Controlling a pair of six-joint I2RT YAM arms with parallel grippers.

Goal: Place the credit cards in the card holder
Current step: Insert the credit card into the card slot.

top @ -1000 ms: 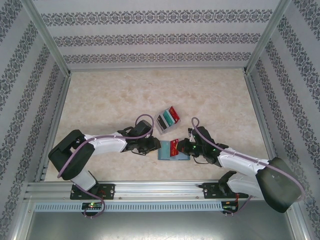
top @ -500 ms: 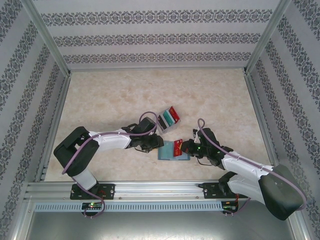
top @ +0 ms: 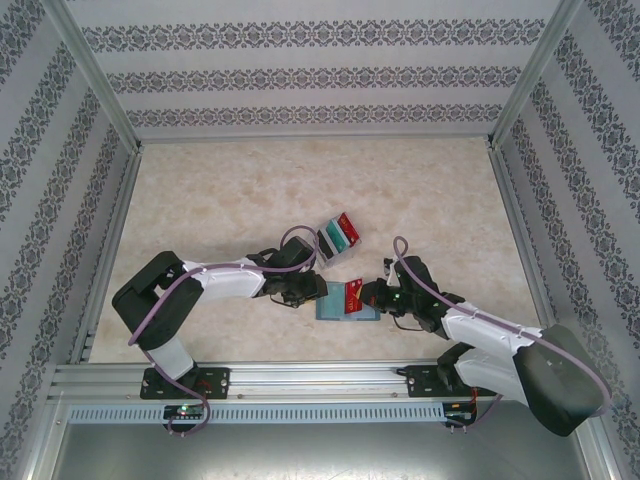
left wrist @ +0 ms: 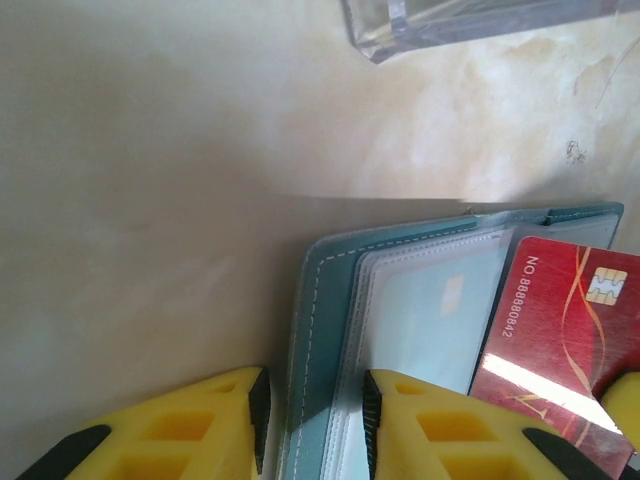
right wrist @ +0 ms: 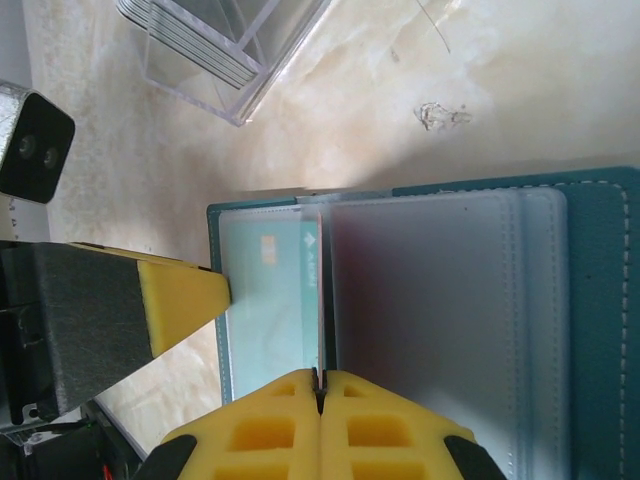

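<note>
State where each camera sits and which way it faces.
Top external: above and behind the bases, looking down on the table; left arm and right arm show.
Left wrist: on the left arm, facing down at the card holder and red card; left jaws apart.
Right wrist: on the right arm, facing down at the holder; right jaws shut on the card.
Shared: both wrist views catch the clear tray.

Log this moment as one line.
left gripper: astride card holder edge | right gripper: shut on red card | position: over open sleeves
</note>
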